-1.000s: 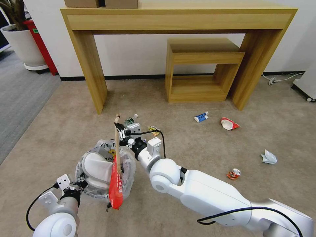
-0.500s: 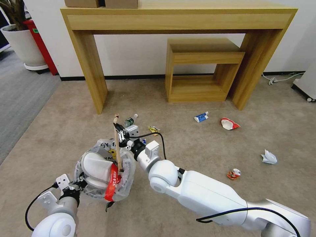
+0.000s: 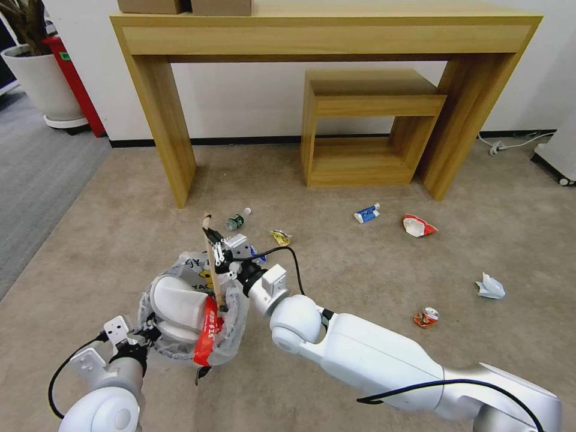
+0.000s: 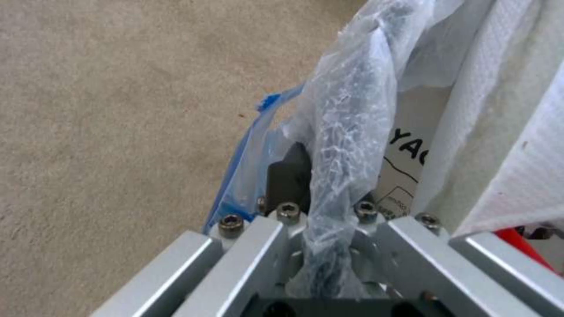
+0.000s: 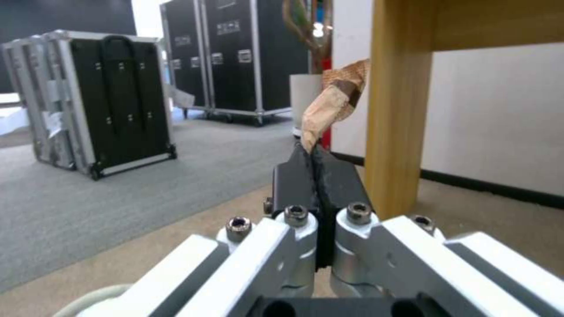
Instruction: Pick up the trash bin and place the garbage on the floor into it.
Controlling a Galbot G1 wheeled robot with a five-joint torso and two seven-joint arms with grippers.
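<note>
Right gripper (image 3: 211, 239) clamped on long crumpled wrapper over trash bin (image 3: 180, 351) (slippers inside), left gripper (image 3: 146, 332) pinching its bag, bottle (image 3: 237, 219) beyond

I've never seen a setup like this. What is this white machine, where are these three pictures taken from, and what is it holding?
It is a wheeled robot with two arms, each ending in a gripper. The wide picture comes from a camera on its head, looking down at the floor, a beige carpet. The two close pictures come from cameras on its wrists.

The left gripper is shut on the rim of the trash bin, a small bin lined with a clear bag. A white slipper and a red paper are already in it.

The right gripper is shut on a long crumpled wrapper, whose lower end stands in the bin.

Litter on the carpet: a small bottle, a yellow wrapper, a blue-white tube, a red-white wrapper, a paper wad and a crushed can.
</note>
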